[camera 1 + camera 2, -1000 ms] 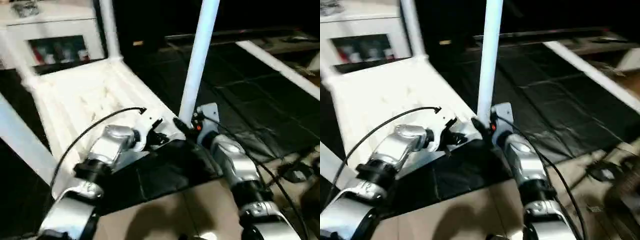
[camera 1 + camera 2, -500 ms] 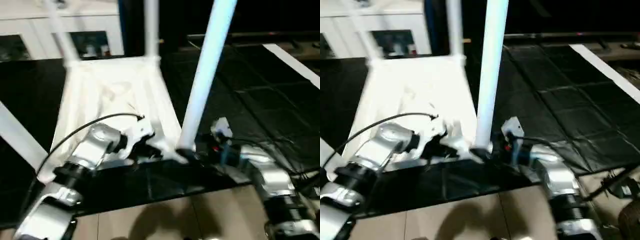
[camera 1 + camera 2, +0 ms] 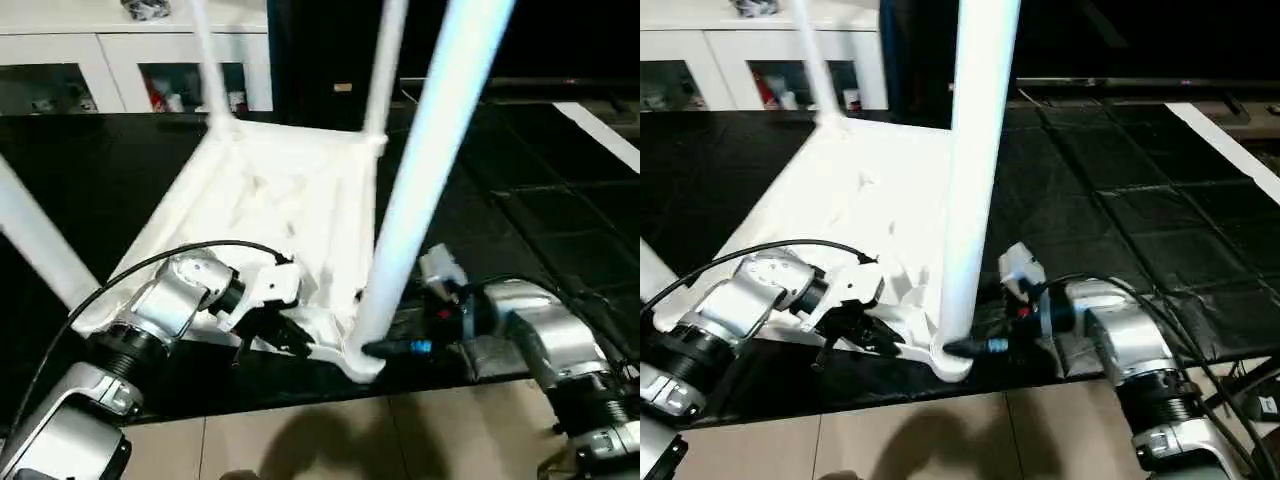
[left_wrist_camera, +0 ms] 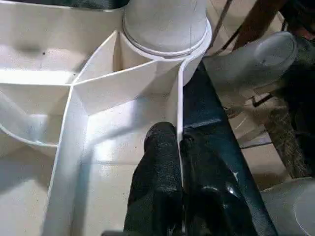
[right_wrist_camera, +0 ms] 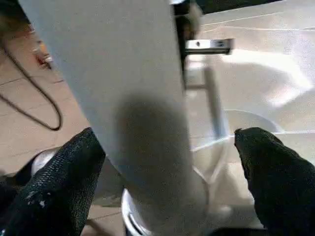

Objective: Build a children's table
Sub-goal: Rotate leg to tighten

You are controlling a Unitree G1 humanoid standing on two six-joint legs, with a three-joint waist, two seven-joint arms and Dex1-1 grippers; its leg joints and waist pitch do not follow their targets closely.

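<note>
The children's table (image 3: pixel 280 200) lies upside down on a black mat, its ribbed underside facing up. Its white legs stand upright in the corner sockets. The nearest leg (image 3: pixel 420 200) rises from the front corner socket (image 4: pixel 165 29). My left gripper (image 4: pixel 178 140) is shut on the thin rim wall (image 4: pixel 179 98) of the top, just beside that socket. At the foot of the nearest leg my right gripper (image 5: pixel 167 172) stands open. One black finger (image 5: pixel 54 182) is on each side of the leg (image 5: pixel 123 98), and the far finger is clear of it.
A white glass-door cabinet (image 3: pixel 130 70) stands behind the table. Two far legs (image 3: pixel 205 70) (image 3: pixel 385 70) and a left leg (image 3: pixel 35 240) stick up around the top. Black mat (image 3: pixel 540 210) extends to the right, tan floor (image 3: pixel 330 440) lies in front, and cables (image 3: pixel 1260 400) lie at the right.
The head view has swung, so the whole picture has shifted. My left gripper keeps its hold on the rim. The right gripper stays at the nearest leg's foot, now reaching in from the side.
</note>
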